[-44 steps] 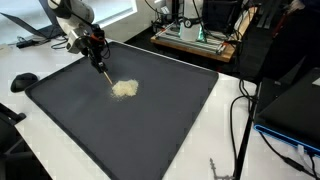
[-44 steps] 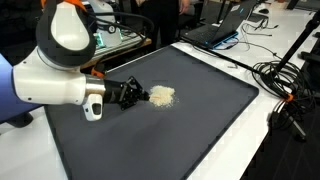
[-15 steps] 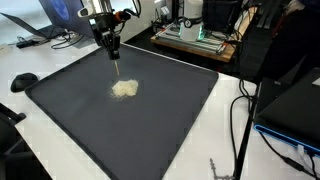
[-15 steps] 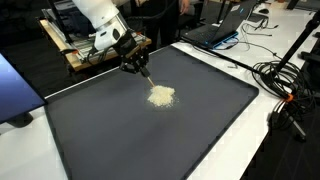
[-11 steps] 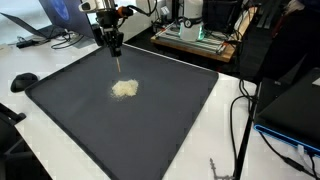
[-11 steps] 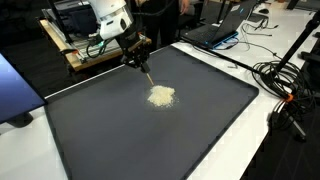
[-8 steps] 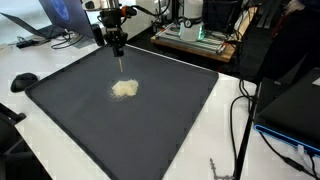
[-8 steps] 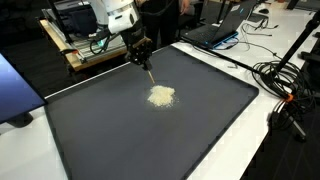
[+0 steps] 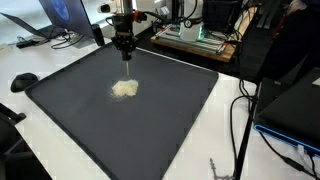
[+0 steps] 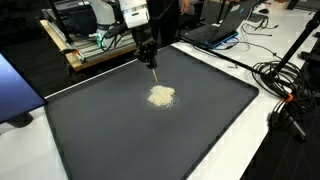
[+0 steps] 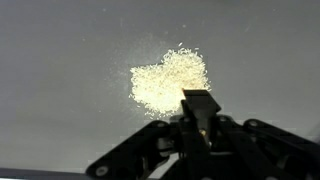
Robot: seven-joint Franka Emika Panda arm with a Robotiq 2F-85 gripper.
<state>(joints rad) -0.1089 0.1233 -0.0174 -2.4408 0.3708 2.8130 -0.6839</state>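
— What's around you, edge to edge?

— Starting at nine o'clock in an exterior view, a black mouse sits on the white table, just off the left corner of the dark mat. The mat is bare but for one pile of pale grains near its middle, so there is open room on every side of it. At three o'clock, past the mat's right edge, black cables hang down the table's side. Beyond the far edge stands a wooden board with electronics on it.

— And your gripper?

— My gripper hangs over the far part of the mat, inside its edge. It is clenched on a thin rod that points downward. The grains lie at six o'clock from the rod's tip, apart from it. In an exterior view from another place, the gripper holds the rod slanting toward five o'clock, with the grains just past its end.

— Anything you can't make out?

— I cannot tell whether the rod's tip touches the mat. In the wrist view my fingers are cut off by the bottom edge. There their closed tips show as a dark block, hiding the lower right edge of the pile and lying at five o'clock from its centre. My arm is cut off at the top in both exterior views.
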